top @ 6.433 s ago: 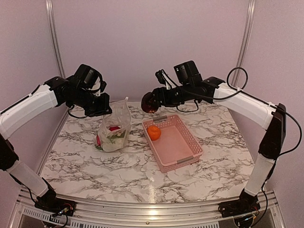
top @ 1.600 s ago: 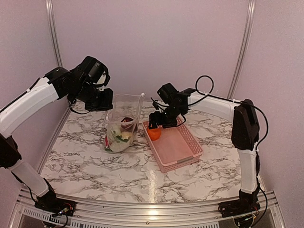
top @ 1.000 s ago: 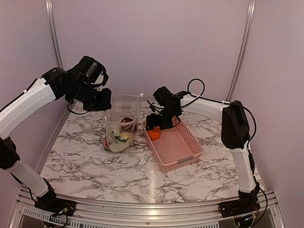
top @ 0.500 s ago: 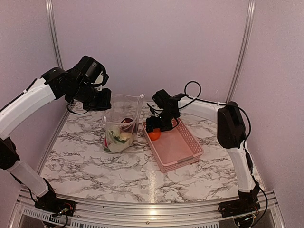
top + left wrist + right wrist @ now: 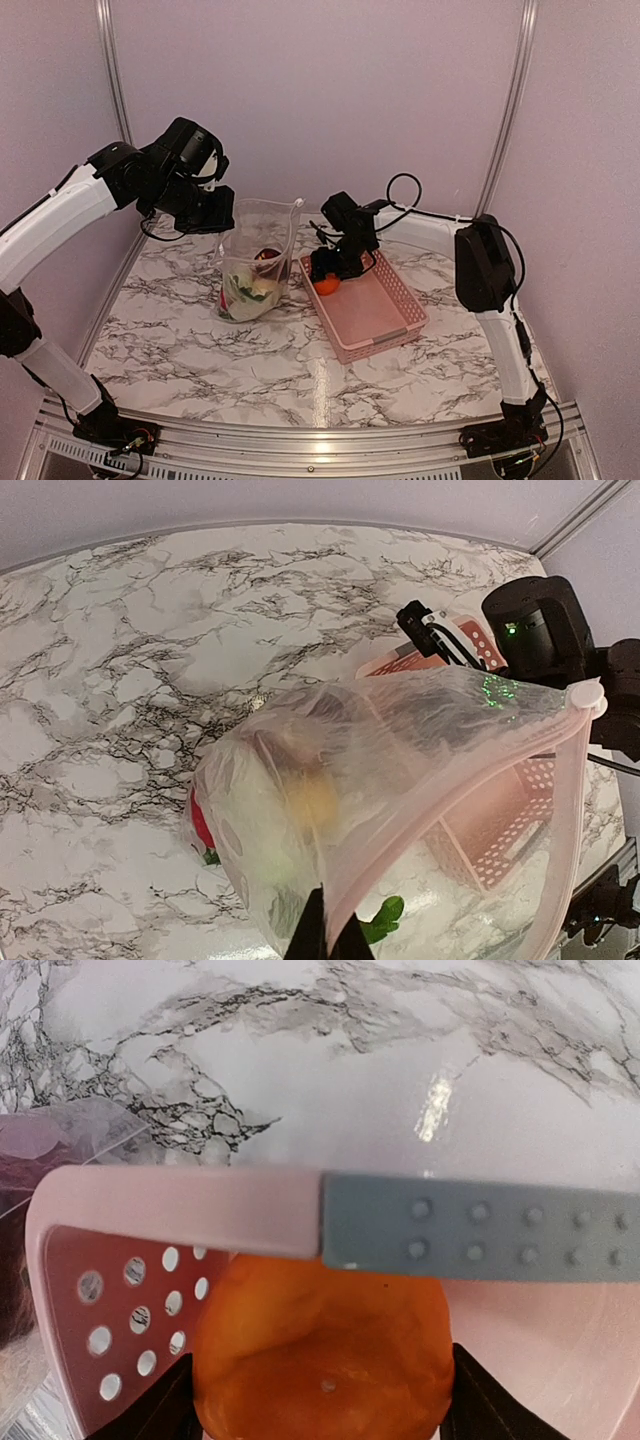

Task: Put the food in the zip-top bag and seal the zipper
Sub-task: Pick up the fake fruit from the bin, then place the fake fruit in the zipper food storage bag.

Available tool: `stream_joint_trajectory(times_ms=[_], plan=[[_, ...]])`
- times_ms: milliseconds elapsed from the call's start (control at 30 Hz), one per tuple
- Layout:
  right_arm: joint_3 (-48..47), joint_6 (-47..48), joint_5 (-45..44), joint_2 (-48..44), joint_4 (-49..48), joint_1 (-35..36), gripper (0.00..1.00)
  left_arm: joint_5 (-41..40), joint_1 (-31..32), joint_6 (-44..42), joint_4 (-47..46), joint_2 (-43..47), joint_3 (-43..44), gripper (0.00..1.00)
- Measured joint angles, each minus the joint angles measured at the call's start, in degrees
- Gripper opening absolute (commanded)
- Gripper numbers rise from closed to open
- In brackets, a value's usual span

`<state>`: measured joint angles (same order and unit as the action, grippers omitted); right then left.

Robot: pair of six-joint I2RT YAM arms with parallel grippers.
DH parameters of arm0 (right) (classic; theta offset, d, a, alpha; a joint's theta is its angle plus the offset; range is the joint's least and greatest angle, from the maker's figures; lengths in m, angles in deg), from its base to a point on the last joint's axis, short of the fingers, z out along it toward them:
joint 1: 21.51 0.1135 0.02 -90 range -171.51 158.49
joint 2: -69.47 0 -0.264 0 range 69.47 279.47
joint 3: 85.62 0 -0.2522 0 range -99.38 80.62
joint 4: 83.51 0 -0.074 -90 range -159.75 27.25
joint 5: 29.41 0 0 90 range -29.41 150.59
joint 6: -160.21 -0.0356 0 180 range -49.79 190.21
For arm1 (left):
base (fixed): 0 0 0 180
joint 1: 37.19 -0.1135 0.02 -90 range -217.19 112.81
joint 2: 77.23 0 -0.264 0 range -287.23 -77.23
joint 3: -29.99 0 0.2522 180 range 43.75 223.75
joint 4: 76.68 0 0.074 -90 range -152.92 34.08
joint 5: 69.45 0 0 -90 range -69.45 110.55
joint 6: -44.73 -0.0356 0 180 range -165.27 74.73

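Observation:
The clear zip-top bag stands on the table, its mouth held up by my left gripper, which is shut on the rim. Its pinkish zipper strip ends at a white slider. Inside the bag lie pieces of food: a dark ball, pale and yellow pieces, and a red one. An orange fruit sits in the far-left corner of the pink basket. My right gripper reaches down over the orange fruit, and its dark fingers press against both sides.
The pink basket has a grey handle on the rim just beyond the orange, and its perforated wall stands to the left. The bag stands right beside the basket's left end. A back wall and metal frame posts enclose the marble table.
My right gripper has sunk lower into the basket corner and its jaws are now a little wider, around the orange. The left arm and the bag have held still.

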<state>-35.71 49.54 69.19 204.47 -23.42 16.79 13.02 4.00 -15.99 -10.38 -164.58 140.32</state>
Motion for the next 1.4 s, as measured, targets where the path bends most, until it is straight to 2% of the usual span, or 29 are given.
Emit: stream_joint_trajectory(times_ms=[300, 533, 767, 1200, 1400], plan=[[6.1, 0.0, -0.4, -6.7, -0.4, -0.1, 0.65, 0.1, 0.0, -0.2, -0.1, -0.2, 0.0, 0.00], [16.2, -0.3, 1.5, -22.3, -6.1, -0.1, 0.63, 0.4, -0.1, -0.2, -1.6, -1.1, 0.0, 0.00], [18.3, -0.5, 3.5, -31.8, -11.9, 0.4, 0.63, 0.7, -0.3, -0.4, -1.8, -1.2, 0.0, 0.00], [17.9, 5.2, 6.7, -36.0, -21.8, 9.3, 0.62, 1.5, -0.6, -0.3, -2.4, -1.7, 0.0, 0.00], [15.6, 6.4, 9.4, -36.2, -25.0, 10.3, 0.62, 2.1, -0.7, -0.1, -3.0, -1.7, 0.0, 0.00]])
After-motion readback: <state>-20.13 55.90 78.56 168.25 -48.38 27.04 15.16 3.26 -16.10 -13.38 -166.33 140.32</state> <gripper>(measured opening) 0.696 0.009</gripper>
